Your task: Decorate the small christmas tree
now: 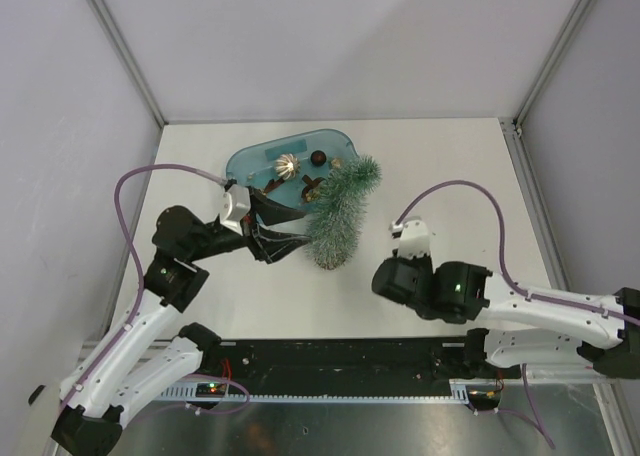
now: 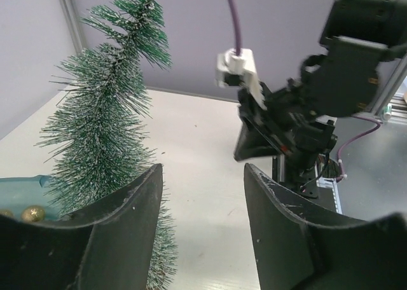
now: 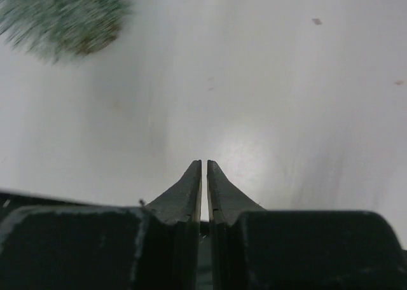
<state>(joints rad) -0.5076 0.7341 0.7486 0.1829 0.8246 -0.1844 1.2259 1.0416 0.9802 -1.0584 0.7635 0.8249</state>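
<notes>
The small christmas tree, frosted green and bristly with a bent tip, stands in the middle of the table right beside the blue tub. It fills the left of the left wrist view. My left gripper is open and empty, high beside the tree's left side; its near finger brushes the upper needles. My right gripper is shut and empty, pointing down at bare table to the right of the tree, which is blurred there. Its wrist hides the fingers from above.
The tub holds ornaments: a silver spiky one, a brown ball and gold pieces. Gold balls show in the tub's corner. The right arm faces my left gripper across bare table. Walls enclose three sides.
</notes>
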